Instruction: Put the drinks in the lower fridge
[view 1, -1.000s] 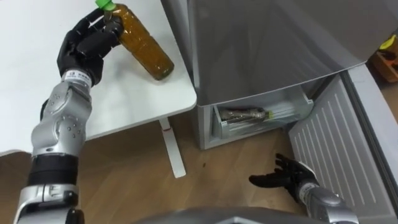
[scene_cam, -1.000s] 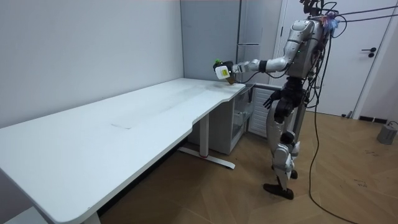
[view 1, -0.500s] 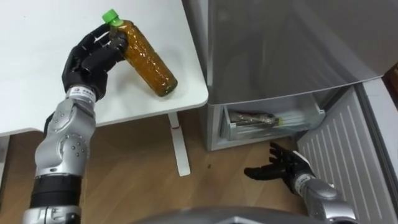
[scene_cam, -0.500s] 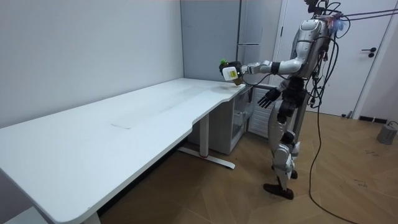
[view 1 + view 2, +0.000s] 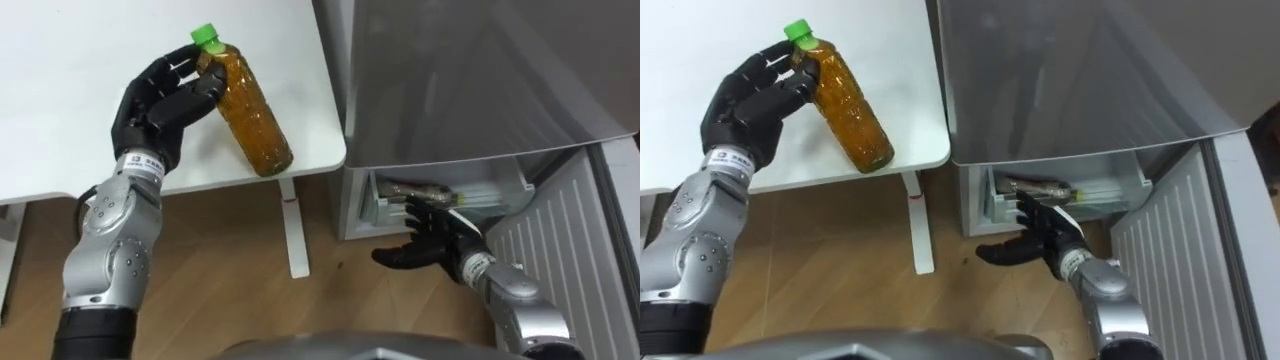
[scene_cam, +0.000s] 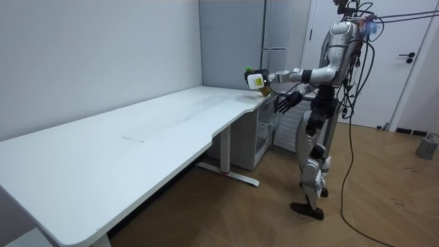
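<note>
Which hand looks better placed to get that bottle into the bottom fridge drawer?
Left: the left robot hand grips the bottle at the table edge. The right robot hand is open and empty, low by the drawer.

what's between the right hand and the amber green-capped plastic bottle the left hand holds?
Left eye view: only the white table's corner, its white leg and bare wooden floor separate right hand from amber bottle.

the bottle is clear glossy plastic, with a green plastic cap. The table is smooth matt white, the fridge looks like satin grey metal, the drawer is see-through plastic, and the floor is wood-look planks with a slight sheen.
</note>
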